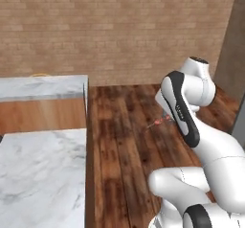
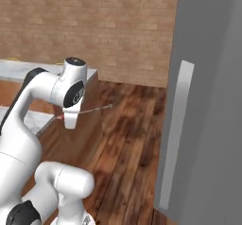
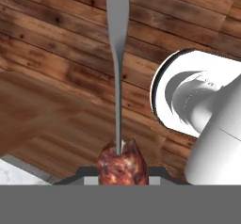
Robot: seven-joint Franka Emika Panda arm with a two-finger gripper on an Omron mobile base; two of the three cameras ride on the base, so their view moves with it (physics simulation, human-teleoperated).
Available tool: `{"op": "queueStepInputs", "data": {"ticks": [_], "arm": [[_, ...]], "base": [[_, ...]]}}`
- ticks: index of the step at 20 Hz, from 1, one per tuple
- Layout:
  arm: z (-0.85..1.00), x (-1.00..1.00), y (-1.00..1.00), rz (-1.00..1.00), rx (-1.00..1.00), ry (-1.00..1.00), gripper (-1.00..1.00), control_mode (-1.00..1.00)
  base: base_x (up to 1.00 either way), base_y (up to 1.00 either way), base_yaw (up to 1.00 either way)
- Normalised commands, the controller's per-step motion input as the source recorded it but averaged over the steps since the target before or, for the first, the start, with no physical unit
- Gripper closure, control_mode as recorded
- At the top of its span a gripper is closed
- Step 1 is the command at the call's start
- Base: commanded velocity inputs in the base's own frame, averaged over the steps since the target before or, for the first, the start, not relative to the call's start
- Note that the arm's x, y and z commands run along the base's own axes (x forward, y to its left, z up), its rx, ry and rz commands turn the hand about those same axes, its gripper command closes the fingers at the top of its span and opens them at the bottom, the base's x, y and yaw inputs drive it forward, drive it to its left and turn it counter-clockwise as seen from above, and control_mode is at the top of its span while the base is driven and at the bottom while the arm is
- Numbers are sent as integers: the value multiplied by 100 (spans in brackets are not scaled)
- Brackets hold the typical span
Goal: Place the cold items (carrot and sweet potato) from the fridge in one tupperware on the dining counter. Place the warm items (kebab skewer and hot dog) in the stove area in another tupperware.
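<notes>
The kebab skewer [image 3: 122, 164] is in my gripper: browned meat sits right at the fingers and its thin metal shaft runs up the hand view over the wooden floor. From the right base view, the kebab skewer [image 2: 92, 109] sticks out sideways from my gripper [image 2: 69, 120], held in the air beside the counter's end. The left base view shows a short reddish piece of the kebab skewer [image 1: 159, 123] next to the arm's wrist; the arm hides the fingers there. The carrot, sweet potato, hot dog and tupperware are out of view.
A marble counter [image 1: 43, 174] with a wooden side panel [image 1: 43, 114] lies to the left, and its far corner [image 2: 90, 75] is close to the hand. The grey fridge [image 2: 208, 101] with a long handle [image 2: 176, 134] stands at the right. Wooden floor [image 1: 124, 136] runs between them to a brick wall.
</notes>
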Motion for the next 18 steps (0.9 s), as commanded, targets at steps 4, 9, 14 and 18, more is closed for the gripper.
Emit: {"op": "queueStepInputs", "data": {"ticks": [4, 9, 14, 18], "arm": [[0, 0, 0, 0, 0, 0, 100, 100], [0, 0, 0, 0, 0, 0, 100, 100], [0, 0, 0, 0, 0, 0, 100, 100], [0, 0, 0, 0, 0, 0, 100, 100]], "base": [[78, -59, 9], [100, -39, 5], [99, -37, 3], [100, -50, 9]]}}
